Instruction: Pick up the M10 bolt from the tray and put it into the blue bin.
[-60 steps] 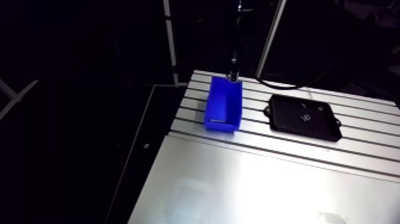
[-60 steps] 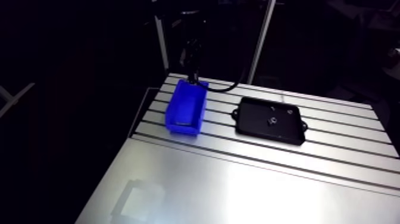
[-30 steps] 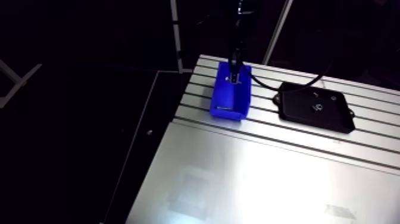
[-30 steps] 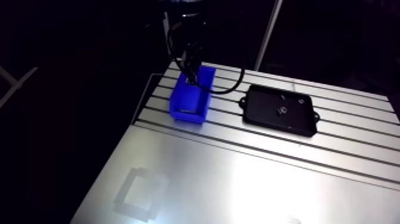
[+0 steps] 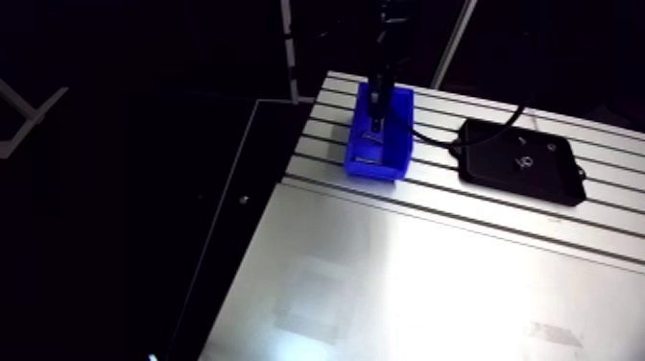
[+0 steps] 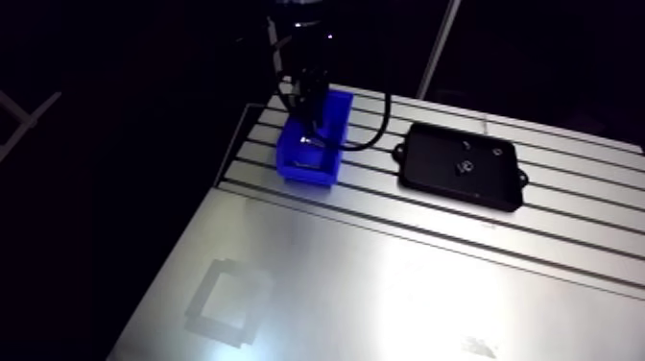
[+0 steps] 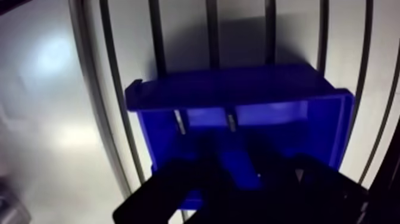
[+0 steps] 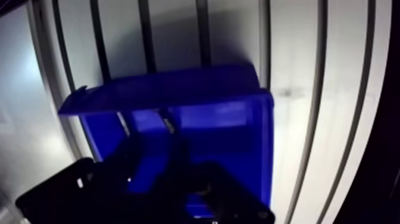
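M10 bolt: can't make it out in any view, so I judge it's either in my grip or lying in the bin. My dark Robotiq pincer (image 7: 241, 176) sits low inside the blue plastic bin (image 7: 226, 89); can't tell if it's spread or pinching. The bolt is likely dense, rigid, slick steel that rolls, so take it across the shank. Beyond, on the slotted aluminium table (image 6: 384, 288), is the black flat tray (image 6: 437, 158) with small parts (image 6: 465, 166).

Bin (image 8: 166, 89): blue, open-topped, set on the slotted table (image 8: 342, 89); far wall and one side wall lit, inside shadowed.
Gripper (image 8: 153, 156): over the bin's inside, two dark fingers (image 8: 113, 173) apart, blue floor showing between them.
Pale streak (image 8: 169, 126): small, at the foot of the far wall; possibly a bolt, too dim to tell.
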You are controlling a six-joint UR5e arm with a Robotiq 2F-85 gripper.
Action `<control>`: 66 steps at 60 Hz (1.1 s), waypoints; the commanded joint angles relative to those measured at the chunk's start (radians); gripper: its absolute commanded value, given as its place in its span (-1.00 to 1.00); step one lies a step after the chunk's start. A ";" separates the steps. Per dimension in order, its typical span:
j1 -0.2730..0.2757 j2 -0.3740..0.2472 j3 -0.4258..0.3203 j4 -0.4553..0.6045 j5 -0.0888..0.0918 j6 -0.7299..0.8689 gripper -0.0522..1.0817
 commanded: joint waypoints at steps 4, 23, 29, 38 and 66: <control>0.001 0.007 -0.003 -0.008 -0.016 0.033 -0.89; -0.002 -0.064 -0.163 0.105 0.001 0.104 -0.89; -0.005 -0.078 -0.235 0.184 0.011 0.198 -0.89; -0.018 -0.081 -0.315 0.273 0.004 0.496 -0.90; -0.216 -0.227 -0.316 0.406 -0.011 1.381 -0.90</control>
